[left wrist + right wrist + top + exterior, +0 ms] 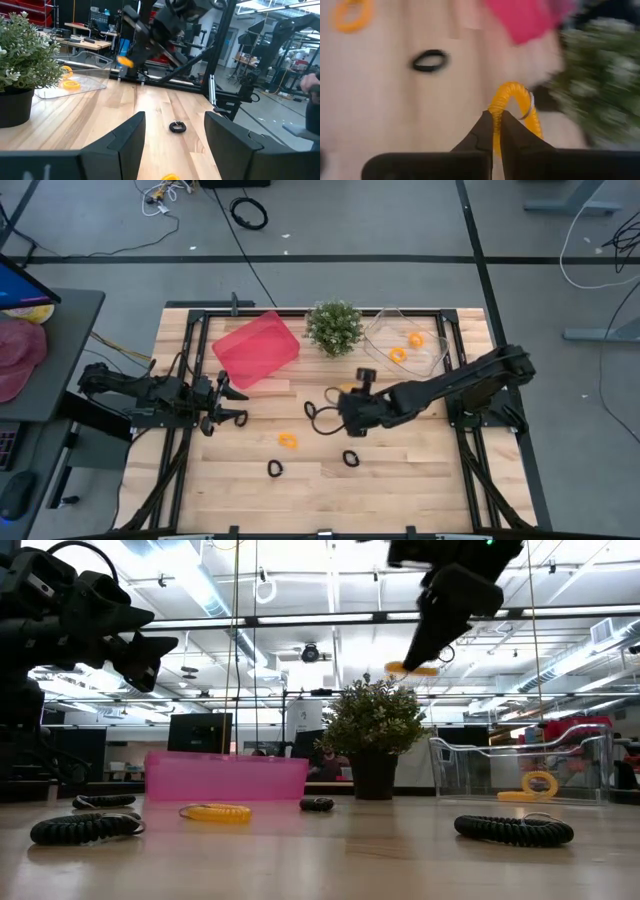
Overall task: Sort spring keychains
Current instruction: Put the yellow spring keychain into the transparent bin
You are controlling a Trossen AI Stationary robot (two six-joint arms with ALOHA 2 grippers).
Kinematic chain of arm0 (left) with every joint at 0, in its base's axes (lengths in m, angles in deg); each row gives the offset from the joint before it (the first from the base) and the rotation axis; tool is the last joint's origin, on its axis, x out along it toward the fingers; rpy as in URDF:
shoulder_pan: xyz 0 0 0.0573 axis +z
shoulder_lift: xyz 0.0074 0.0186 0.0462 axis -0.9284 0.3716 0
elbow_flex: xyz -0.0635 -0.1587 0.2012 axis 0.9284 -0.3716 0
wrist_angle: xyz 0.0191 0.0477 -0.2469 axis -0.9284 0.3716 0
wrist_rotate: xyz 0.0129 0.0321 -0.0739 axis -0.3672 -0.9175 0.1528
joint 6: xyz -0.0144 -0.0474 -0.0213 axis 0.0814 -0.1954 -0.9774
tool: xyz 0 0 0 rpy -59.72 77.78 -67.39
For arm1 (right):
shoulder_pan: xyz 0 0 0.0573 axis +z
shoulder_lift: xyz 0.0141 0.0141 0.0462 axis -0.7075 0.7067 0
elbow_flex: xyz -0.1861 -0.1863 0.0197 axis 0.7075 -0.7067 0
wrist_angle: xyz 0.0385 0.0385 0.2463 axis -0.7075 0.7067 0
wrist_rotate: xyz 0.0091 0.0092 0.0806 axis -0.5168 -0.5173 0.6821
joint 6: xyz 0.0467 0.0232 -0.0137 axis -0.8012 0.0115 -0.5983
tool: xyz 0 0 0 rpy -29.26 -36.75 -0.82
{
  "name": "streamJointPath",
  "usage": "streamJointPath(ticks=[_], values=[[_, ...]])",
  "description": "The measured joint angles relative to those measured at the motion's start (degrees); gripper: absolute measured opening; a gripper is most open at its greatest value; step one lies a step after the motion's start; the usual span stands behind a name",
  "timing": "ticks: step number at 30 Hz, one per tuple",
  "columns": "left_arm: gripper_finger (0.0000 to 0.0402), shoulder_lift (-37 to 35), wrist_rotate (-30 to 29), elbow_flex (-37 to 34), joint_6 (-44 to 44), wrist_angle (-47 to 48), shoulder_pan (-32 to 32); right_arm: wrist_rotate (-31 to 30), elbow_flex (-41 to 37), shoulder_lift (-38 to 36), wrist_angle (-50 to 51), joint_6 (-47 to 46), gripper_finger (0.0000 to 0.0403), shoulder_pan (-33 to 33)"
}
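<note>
Raised over the left side of the wooden table point(400, 480), the left gripper point(232, 406) waits with its fingers point(131, 135) spread wide and nothing between them. Just beyond it toward the table's back sits the pink bin point(256, 349), tilted at an angle in the high view; nothing can be seen inside it from above, and the low view shows only its tinted wall. In front of the bin, on the bare wood, an orange spring keychain point(288, 441) lies flat, with a black spring keychain point(275, 469) nearer the front edge and another black one point(351, 458) to its right. A further black loop point(313, 411) lies near the table's middle, close to the right arm's wrist. At the back, between the two containers, stands the potted plant point(334, 326). The right gripper point(495, 131) is raised above the table's middle, its fingers pinched narrow on an orange keychain point(515, 107), which hangs in the air clear of the wood; the low view shows it point(411, 668) held above the plant's leaves. Farthest right at the back is the clear bin point(384, 326), touching or nearly touching the plant's foliage, and it holds two orange keychains point(397, 354), one near its middle and the other point(416, 339) closer to its back wall. One lies flat on the bin's floor and the other stands tilted on its edge, the two apart from one another.
</note>
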Motion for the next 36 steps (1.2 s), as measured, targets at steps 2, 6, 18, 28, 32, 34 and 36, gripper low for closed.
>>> streamJointPath(ticks=[2, 6, 18, 28, 32, 34, 36], values=[[0.0209, -0.01, 0.0, 0.0, -0.01, 0.02, 0.0, -3.6, 0.0, -1.46, 4.09, -3.06, 0.0007, 0.03], [0.0209, -0.02, 0.0, -0.01, 0.0, 0.02, 0.0, -9.13, 0.04, -3.66, 11.78, -8.17, 0.0007, -0.26], [0.0209, 0.0, 0.0, 0.0, 0.0, 0.0, 0.0, -18.25, 0.07, -4.32, 26.9, -14.95, 0.0006, -5.86], [0.0209, -0.01, 0.0, 0.0, 0.0, 0.0, 0.0, -24.77, 0.13, -4.32, 31.72, -14.76, 0.0006, -12.96], [0.0209, -0.02, 0.0, 0.0, 0.0, 0.0, 0.0, -25.72, 0.13, -4.32, 33.17, -14.76, 0.0006, -15.49], [0.0209, -0.02, 0.0, 0.0, 0.0, 0.0, 0.0, -25.72, 0.13, -4.32, 33.56, -14.76, 0.0006, -16.87], [0.0209, -0.02, 0.0, -0.01, -0.01, 0.0, 0.0, -25.75, 0.13, -4.32, 34.01, -14.52, 0.0006, -18.28]])
